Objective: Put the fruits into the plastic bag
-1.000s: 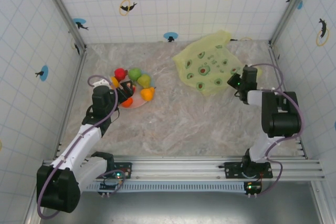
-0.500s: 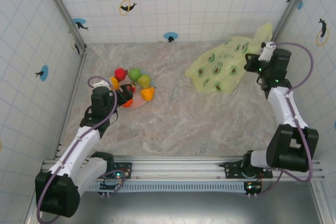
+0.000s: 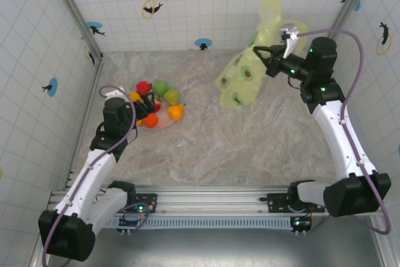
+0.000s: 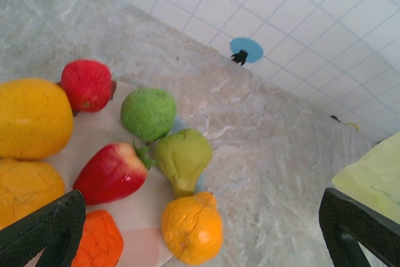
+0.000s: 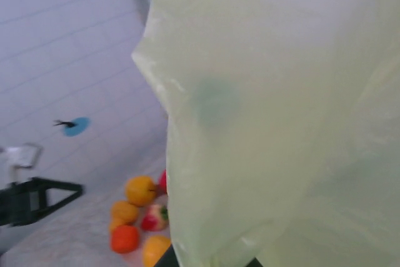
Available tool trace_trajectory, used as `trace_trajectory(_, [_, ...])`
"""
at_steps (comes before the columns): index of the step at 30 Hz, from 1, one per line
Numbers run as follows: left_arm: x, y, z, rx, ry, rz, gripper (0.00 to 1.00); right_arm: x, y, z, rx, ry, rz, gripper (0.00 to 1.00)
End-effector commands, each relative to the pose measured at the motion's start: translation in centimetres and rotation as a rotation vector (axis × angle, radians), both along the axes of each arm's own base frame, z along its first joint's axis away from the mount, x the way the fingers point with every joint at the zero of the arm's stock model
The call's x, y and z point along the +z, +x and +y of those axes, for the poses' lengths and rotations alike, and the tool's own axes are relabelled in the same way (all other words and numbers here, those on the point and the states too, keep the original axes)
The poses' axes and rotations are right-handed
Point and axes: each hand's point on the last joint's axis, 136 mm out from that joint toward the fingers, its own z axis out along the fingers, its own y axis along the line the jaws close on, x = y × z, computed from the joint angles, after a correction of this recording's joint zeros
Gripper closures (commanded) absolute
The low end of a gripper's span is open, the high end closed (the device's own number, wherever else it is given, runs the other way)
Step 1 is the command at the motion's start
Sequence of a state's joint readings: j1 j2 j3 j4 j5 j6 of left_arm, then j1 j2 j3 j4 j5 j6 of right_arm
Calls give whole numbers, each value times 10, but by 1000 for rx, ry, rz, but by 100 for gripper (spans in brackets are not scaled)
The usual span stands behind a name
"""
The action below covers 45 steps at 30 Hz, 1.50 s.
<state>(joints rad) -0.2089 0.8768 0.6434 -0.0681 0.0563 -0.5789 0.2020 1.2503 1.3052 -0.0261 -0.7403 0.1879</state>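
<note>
Plastic bag (image 3: 242,79): thin, limp film, hanging far right; right gripper (image 3: 267,52) fingers are pinching its upper part, the sensible hold. Left gripper (image 3: 148,101) fingers are gaping over fruits (image 3: 161,88).

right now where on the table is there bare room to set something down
Widest bare patch: the table middle, bordered by the plate on the left, the hanging plastic bag at the back and the near rail. Also bare under the right arm. Crowded: the fruits packed on the plate, with the open left fingers over them.
</note>
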Motion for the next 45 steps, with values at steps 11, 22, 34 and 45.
trace_trajectory(11, [62,2,12,39,84,-134,2,-41,-42,-2,-48,-313,85,100])
trace_trajectory(22, [50,2,8,26,58,-110,2,-197,82,-128,-580,-881,337,87])
trace_trajectory(34, [9,5,-9,-49,9,7,2,-205,114,-98,-856,-909,273,18])
trace_trajectory(45, [-4,10,-17,-73,-29,26,2,-259,92,-33,-840,-352,534,7])
